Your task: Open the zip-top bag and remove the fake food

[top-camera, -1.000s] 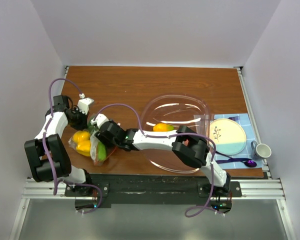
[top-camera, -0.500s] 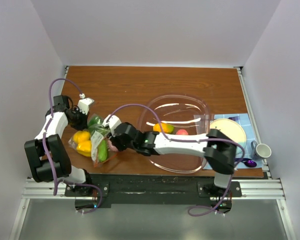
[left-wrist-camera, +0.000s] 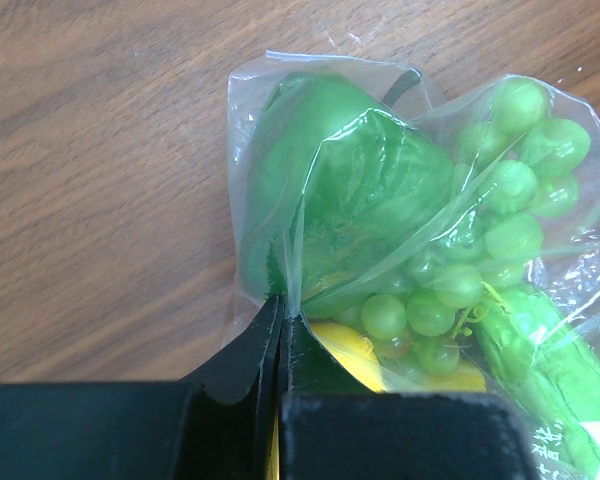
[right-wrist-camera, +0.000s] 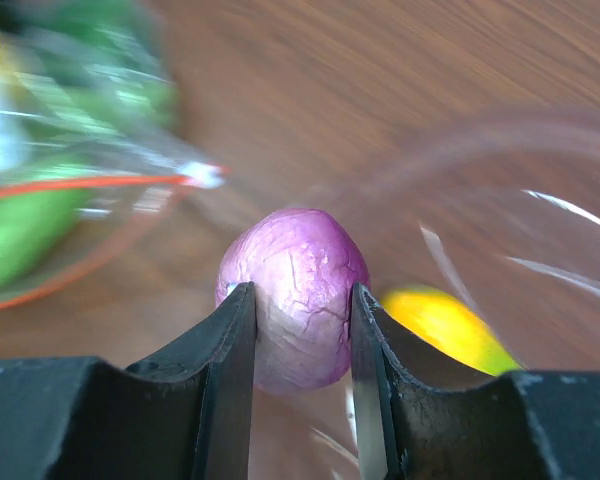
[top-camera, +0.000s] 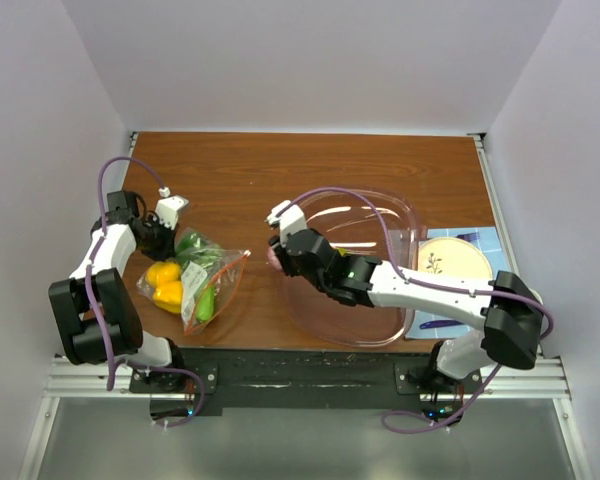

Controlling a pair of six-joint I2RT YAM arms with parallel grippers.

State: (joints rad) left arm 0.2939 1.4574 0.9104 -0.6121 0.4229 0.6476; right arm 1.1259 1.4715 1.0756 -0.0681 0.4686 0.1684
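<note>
Bag (top-camera: 208, 282) is open, lying left of the bowl (top-camera: 400, 215). Right gripper (right-wrist-camera: 300, 300) is pinching a purple piece (right-wrist-camera: 295, 265) at the bowl's left rim, with a yellow one (right-wrist-camera: 440, 325) inside. Left gripper (left-wrist-camera: 282, 312) is clamped on the bag's corner. Green and yellow food (top-camera: 166, 282) is left in the bag, so I'd guess halfway.

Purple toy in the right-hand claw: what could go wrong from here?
1. The purple toy vegetable is round and held only by its sides in the right gripper, near the rim of the clear bowl; it might slip and land on the table.
2. The left gripper pinches just a thin fold of the zip-top bag; the plastic could pull free, letting the bag sag shut.
</note>
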